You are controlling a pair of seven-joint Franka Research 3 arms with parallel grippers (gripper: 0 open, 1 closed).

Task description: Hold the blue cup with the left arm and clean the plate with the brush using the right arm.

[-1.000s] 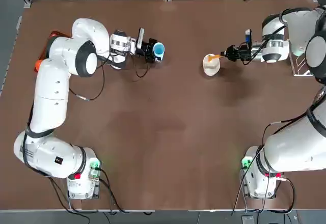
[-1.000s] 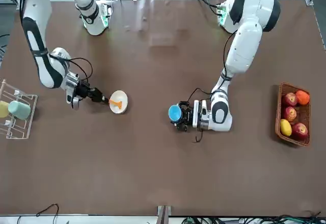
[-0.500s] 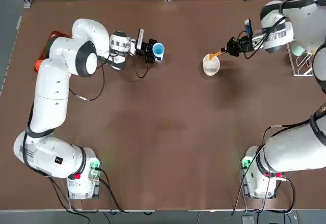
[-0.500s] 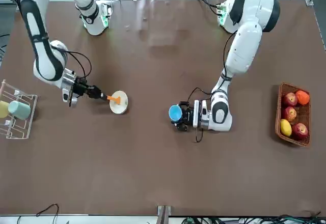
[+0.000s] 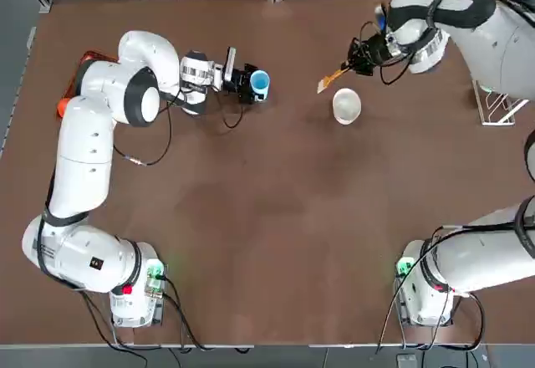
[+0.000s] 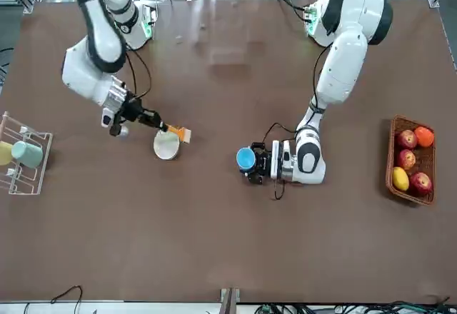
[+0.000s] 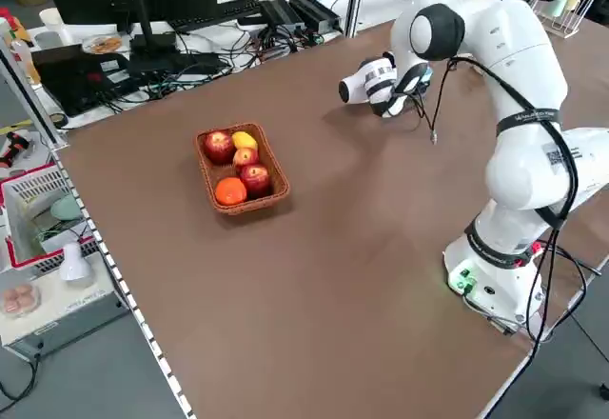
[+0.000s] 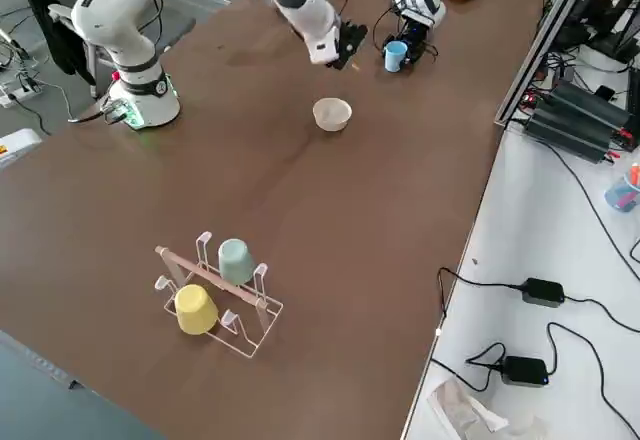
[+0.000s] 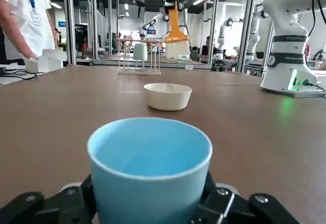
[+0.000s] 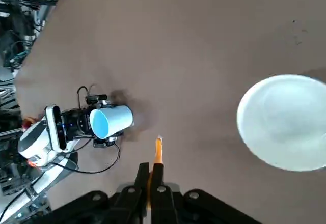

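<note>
- Left gripper (image 5: 252, 84), left of the plate (image 5: 347, 106): jaws pinching the blue cup (image 9: 150, 183).
- Right gripper (image 5: 349, 68), beyond the plate: jaws pinching the brush (image 6: 176, 133).
- Likely positioning to brush; next, bring bristles toward the blue cup.

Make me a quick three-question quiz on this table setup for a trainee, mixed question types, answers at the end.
1. Multiple choice: what does the left gripper hold? a) the yellow cup b) the blue cup c) an apple
2. True or false: the brush is lying in the fruit basket.
3. Fill in: the plate rests on the ____, while the right gripper holds the brush.

Key: 1 b; 2 false; 3 table.
</note>
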